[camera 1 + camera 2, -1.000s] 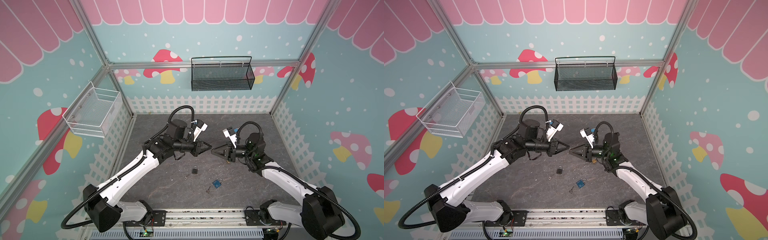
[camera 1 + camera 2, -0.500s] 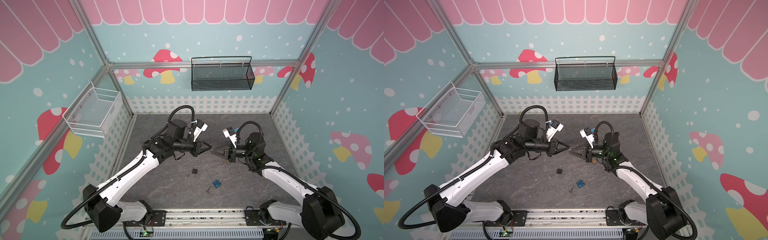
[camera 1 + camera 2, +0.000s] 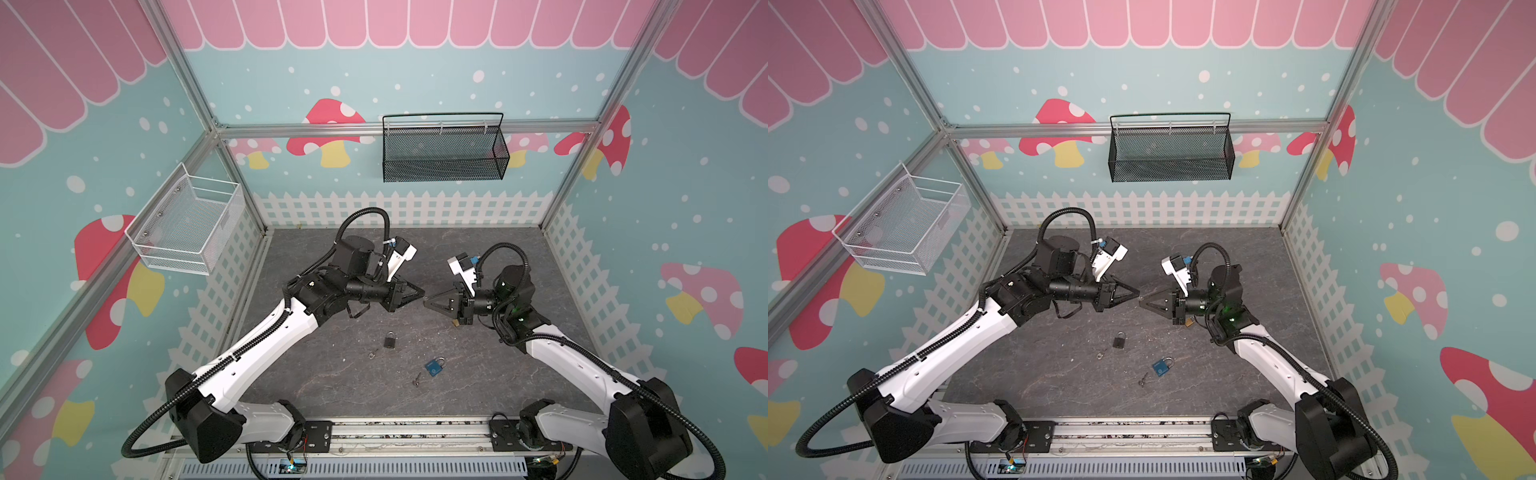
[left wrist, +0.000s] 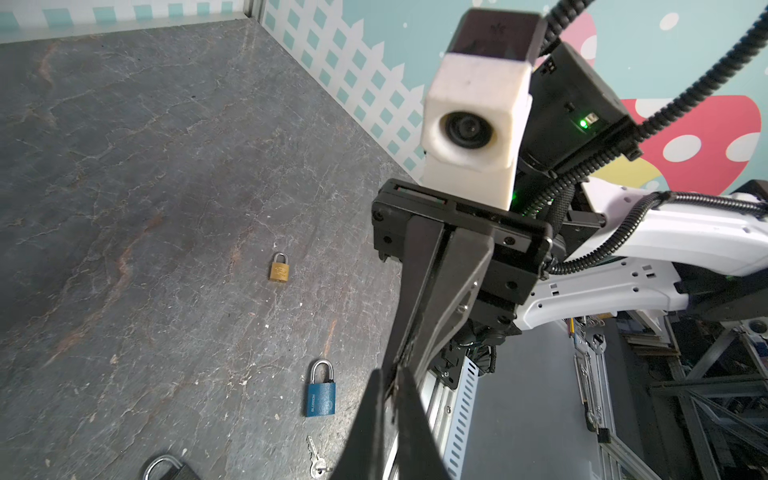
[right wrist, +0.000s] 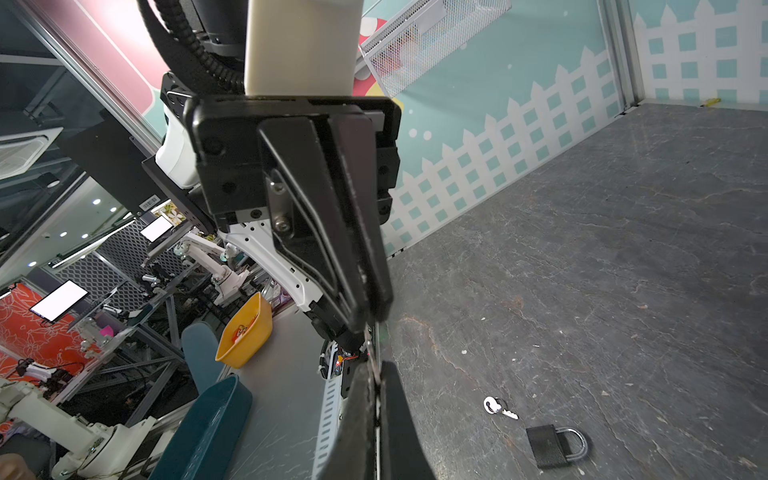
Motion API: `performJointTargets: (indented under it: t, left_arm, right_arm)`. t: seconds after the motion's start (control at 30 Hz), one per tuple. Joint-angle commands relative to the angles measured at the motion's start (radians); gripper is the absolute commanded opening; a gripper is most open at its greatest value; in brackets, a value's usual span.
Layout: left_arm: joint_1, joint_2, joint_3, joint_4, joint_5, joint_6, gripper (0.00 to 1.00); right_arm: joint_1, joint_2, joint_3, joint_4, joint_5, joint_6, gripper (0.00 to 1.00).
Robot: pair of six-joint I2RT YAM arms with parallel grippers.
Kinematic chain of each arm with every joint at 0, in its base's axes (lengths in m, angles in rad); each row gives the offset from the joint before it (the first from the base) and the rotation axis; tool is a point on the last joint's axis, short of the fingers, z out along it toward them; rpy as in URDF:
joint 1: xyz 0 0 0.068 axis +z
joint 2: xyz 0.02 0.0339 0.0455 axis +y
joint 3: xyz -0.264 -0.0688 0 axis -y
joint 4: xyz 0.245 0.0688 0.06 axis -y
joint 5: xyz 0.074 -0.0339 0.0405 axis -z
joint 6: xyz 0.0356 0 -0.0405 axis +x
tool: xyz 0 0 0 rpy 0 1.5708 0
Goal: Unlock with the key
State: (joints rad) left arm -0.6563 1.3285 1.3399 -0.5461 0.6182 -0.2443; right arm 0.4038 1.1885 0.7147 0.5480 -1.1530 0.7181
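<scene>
R tool (image 3: 428,302) is pressed shut on the key (image 5: 375,359), tip-to-tip w/ L tool (image 3: 419,296) mid-air over bench (image 3: 332,374) centre; can't tell L's grip. If either lets go early, you drop the key. Thin pinch may twist, spoiling entry into a black padlock (image 3: 390,340).

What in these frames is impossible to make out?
Key: a sliver between the tool tips, right wrist view; too small in both top views; whether the left tool grips it is unclear.
Brass padlock: mostly hidden behind the right tool in both top views.
Black padlock: cut by the left wrist view's edge.
</scene>
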Motion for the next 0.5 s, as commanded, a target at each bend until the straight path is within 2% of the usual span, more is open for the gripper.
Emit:
performJointTargets:
  t: [0.0,0.17,0.3,0.47]
  left_arm:
    - [0.01,-0.009,0.043,-0.016,-0.054,0.015,0.28]
    - [0.01,-0.07,-0.04,0.113,-0.204,-0.038,0.44]
    - [-0.014,-0.078,-0.122,0.217,-0.303,-0.111,0.48]
    - [-0.125,-0.012,-0.158,0.213,-0.485,-0.083,0.52]
  right_arm:
    - [-0.026,-0.036,0.005,-0.009,0.001,-0.001,0.0]
    - [-0.09,-0.073,-0.039,-0.111,0.064,-0.01,0.0]
    - [-0.157,-0.114,-0.106,-0.166,0.126,0.016,0.0]
    - [-0.235,-0.165,-0.177,-0.266,0.185,0.011,0.0]
